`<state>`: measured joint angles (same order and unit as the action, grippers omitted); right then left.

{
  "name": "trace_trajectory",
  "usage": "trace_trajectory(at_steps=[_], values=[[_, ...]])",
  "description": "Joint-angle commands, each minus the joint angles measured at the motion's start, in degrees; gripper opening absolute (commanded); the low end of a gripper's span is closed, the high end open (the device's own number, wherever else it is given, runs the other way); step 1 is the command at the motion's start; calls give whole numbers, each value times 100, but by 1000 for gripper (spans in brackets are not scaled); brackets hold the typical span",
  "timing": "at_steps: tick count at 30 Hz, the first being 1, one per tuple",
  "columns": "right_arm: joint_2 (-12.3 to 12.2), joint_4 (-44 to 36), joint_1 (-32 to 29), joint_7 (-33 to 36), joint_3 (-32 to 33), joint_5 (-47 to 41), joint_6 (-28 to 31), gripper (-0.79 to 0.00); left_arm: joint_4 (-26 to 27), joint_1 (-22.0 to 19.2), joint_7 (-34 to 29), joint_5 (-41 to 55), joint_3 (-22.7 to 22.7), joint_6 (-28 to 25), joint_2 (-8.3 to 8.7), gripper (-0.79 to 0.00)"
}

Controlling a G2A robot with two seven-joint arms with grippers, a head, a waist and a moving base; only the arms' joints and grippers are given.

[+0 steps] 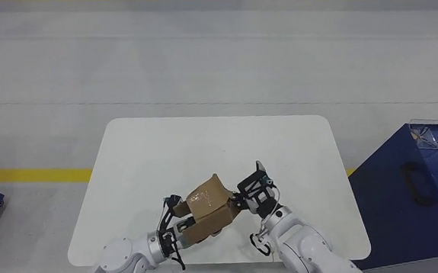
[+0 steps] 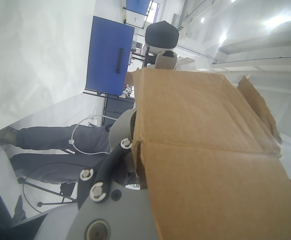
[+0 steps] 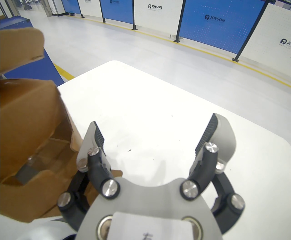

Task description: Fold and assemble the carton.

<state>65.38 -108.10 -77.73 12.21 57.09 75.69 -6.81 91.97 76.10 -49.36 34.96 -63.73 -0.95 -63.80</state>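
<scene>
Carton (image 1: 206, 202) crosswise (open end rightward)

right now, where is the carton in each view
Top view: carton by the white table's robot-side edge, between the left gripper and right gripper.
Left wrist view: carton close up against the left gripper.
Right wrist view: carton beside the open right gripper.
Shared landmark: the white table, top and right wrist views.

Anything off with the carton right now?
The carton is tilted near the table's near edge, not squared up, and one flap has a frayed edge. The right gripper is open beside it, holding nothing.
</scene>
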Motion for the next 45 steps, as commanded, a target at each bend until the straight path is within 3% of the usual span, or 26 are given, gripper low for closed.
trace_trajectory(at_steps=[1,22,26,31,36,39,45], values=[[15,-63,-32,56,-30,69,-11,0,-9,-2,-9,16,-7,-12,-2,-785],[226,-151,-14,232,-231,152,-184,0,-102,-33,-68,156,-76,96,-17,-785],[235,-272,-87,125,37,-113,-254,0,-116,-29,-85,174,-90,91,-18,-785],[179,-427,-402,34,814,-758,-207,0,-119,-1,-121,227,-127,73,-17,-785],[105,-56,-687,671,1422,-1343,236,0,-98,6,-205,280,-131,78,-19,-785],[98,195,-717,1105,1435,-1902,771,0,-83,-11,-202,274,-130,114,-21,-785],[119,271,-721,1315,1425,-3113,1535,0,-67,-80,-197,208,-33,224,-39,-785]])
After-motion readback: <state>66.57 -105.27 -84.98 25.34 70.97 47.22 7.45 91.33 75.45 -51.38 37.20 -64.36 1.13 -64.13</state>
